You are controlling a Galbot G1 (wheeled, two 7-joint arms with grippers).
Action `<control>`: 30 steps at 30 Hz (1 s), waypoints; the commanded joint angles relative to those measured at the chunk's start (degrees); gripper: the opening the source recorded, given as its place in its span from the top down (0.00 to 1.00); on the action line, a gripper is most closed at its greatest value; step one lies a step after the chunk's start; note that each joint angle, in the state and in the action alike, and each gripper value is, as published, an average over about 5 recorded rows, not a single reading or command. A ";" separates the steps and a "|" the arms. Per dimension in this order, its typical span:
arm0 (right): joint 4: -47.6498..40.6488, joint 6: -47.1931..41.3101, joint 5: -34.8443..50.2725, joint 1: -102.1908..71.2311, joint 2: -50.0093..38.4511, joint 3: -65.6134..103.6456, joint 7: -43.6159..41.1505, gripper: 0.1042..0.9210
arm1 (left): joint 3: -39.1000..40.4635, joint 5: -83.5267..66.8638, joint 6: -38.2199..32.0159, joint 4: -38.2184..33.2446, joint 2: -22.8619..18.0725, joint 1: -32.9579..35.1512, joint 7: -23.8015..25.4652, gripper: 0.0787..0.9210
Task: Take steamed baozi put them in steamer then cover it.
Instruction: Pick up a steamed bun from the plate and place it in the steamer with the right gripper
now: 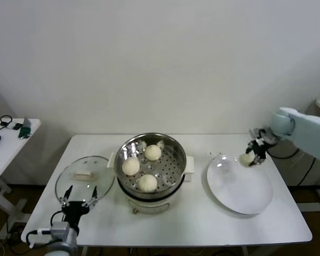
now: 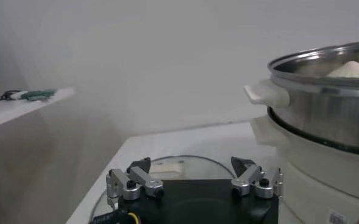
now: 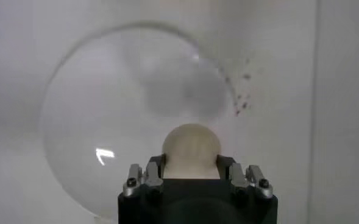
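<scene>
Head view: baozi [image 1: 247, 158] btwn right claw [image 1: 252, 156] fingers.

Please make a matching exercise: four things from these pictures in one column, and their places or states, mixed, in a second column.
Things:
1. lid
2. right claw
3. steamer
4. left claw

Places or states:
A. holds three buns
B. open, at the table's front edge near the lid
C. lies flat on the table, left of the steamer
D. shut on a bun above the plate

Pairs: 1-C, 2-D, 3-A, 4-B
</scene>
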 commanded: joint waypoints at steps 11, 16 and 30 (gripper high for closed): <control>17.73 -9.04 28.77 23.36 18.90 -7.13 4.17 0.41 | -0.04 -1.10 0.92 -2.93 -0.28 -0.21 0.18 0.12; 15.15 -10.58 26.91 14.10 23.24 -4.80 7.22 0.41 | -0.55 -1.54 1.24 -3.33 -0.34 -0.59 0.29 0.12; 7.86 -10.87 16.60 4.07 31.71 -3.77 8.52 0.41 | -1.60 -2.59 1.46 -2.73 0.28 -0.98 0.43 0.12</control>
